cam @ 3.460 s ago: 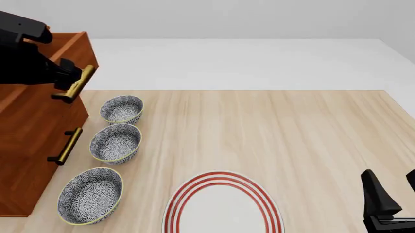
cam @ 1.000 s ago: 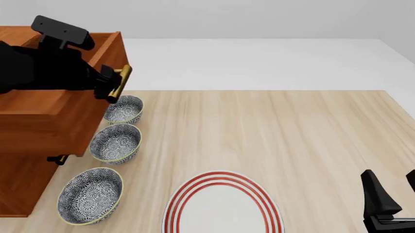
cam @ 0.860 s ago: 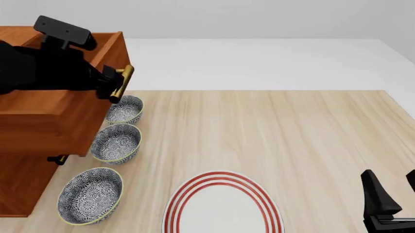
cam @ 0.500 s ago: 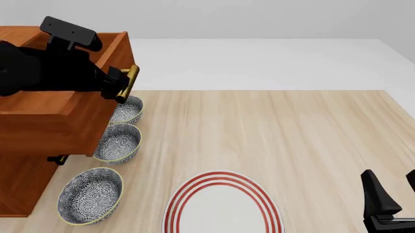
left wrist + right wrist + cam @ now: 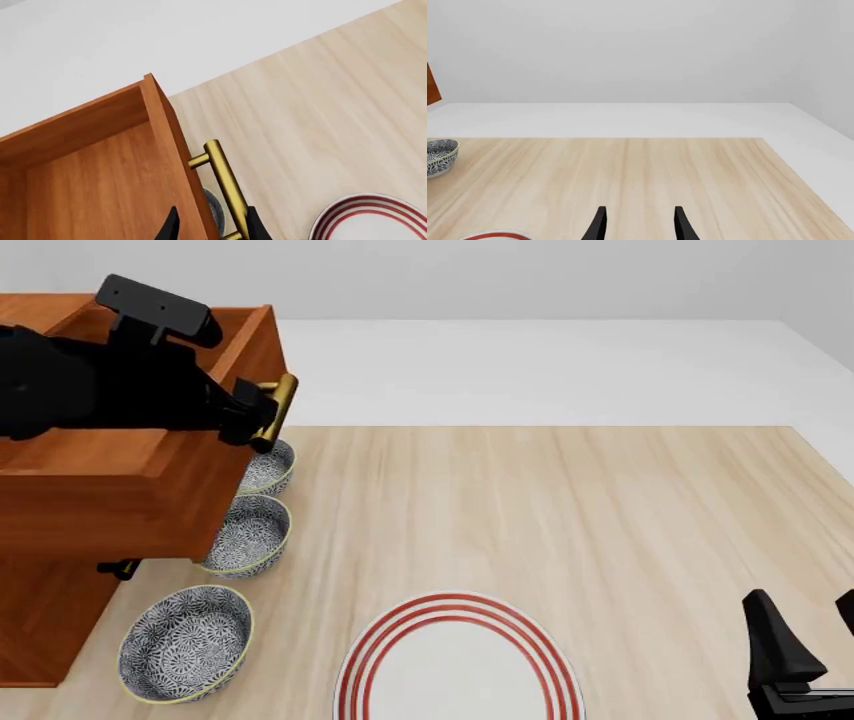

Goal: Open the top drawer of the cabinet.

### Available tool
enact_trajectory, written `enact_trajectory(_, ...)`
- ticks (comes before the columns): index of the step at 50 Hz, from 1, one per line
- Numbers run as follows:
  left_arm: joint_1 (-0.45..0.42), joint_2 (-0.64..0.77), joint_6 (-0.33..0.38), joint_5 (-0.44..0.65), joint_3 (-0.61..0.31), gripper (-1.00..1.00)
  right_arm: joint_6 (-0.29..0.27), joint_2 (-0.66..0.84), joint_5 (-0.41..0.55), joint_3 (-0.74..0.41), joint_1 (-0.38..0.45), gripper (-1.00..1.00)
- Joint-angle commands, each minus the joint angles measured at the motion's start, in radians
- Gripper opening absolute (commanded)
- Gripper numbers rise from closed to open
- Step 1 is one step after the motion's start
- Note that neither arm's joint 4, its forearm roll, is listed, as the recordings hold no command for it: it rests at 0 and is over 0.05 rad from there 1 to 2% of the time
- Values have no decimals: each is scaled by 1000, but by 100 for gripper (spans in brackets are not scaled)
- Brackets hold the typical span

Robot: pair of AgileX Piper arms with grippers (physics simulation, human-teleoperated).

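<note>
Brass handle sits between the open fingers of your left gripper and the top drawer juts from the cabinet over the bowls, while your right gripper idles, fingers apart.

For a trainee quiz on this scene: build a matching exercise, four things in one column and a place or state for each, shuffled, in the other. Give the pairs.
Things:
1. top drawer
2. brass handle
3. plate
4. right pincer

Places or states:
A. white with red rings, at the table's near edge
B. open, holding nothing, over bare wood
C. pulled out, overhanging the patterned bowls
D. between the left pincer's fingers

Pairs: 1-C, 2-D, 3-A, 4-B
</note>
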Motion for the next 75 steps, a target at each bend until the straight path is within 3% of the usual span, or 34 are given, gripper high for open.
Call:
enact_trajectory(1,-25,13,7,2,9,100,0,0,0,0,0,100)
enact_trajectory(31,-55,16,5,7,1,100,0,0,0,0,0,100)
enact_trajectory(75,-50,-41,1,123,-164,100,0,0,0,0,0,100)
